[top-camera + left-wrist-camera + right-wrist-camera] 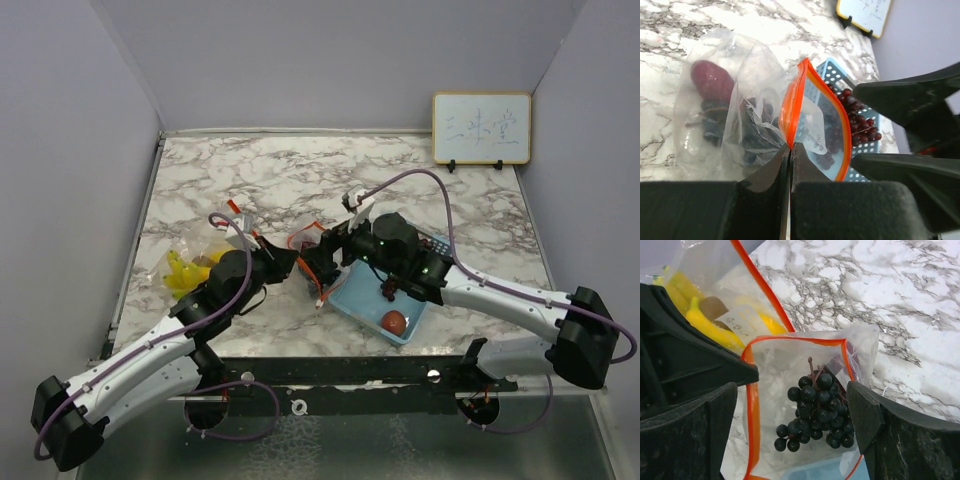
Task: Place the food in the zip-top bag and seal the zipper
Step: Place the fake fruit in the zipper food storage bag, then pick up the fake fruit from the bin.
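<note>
The clear zip-top bag [760, 75] with an orange zipper rim [751, 405] lies open at the middle of the table. My left gripper [790, 146] is shut on the rim [790, 115] and holds the mouth up. Above the mouth, my right gripper [792, 390] is open, and the dark purple grapes [819, 410] lie loose between its fingers inside the rim. The magenta piece [712, 80] sits deep in the bag. Yellow bananas [188, 270] lie on the table to the left. The small red fruit [393, 322] rests in the basket.
The light blue basket [360, 300] stands just right of the bag, under my right arm. A small whiteboard [481, 128] leans at the back right. Grey walls close in the marble table [300, 170] on three sides.
</note>
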Tool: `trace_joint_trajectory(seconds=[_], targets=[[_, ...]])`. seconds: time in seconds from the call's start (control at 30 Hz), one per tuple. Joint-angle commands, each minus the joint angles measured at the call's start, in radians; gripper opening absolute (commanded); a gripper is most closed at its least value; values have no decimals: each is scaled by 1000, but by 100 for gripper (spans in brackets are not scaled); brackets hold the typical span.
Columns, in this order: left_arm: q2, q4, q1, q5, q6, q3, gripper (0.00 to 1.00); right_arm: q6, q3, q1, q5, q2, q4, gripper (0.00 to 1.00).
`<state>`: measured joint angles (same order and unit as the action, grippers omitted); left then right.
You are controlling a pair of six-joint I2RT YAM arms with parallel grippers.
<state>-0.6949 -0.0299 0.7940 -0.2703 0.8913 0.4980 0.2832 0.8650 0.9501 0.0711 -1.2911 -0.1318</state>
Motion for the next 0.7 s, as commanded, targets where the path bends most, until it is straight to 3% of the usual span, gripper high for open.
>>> trace_joint_trajectory(seconds=[0.0, 0.1, 0.2, 0.37, 0.67], targets=[[-41, 37, -1, -8, 3, -7, 0, 74, 22, 1, 135, 42, 116, 89], [-49, 35, 0, -6, -14, 8, 0, 245, 82, -16, 465, 29, 414, 88], [-35, 34, 0, -10, -33, 16, 0, 368, 95, -134, 490, 2, 582, 87], [-9, 38, 0, -13, -52, 11, 0, 374, -26, -329, 327, -8, 495, 88], [-3, 48, -1, -1, -57, -4, 0, 296, 22, -351, 371, -277, 425, 88]])
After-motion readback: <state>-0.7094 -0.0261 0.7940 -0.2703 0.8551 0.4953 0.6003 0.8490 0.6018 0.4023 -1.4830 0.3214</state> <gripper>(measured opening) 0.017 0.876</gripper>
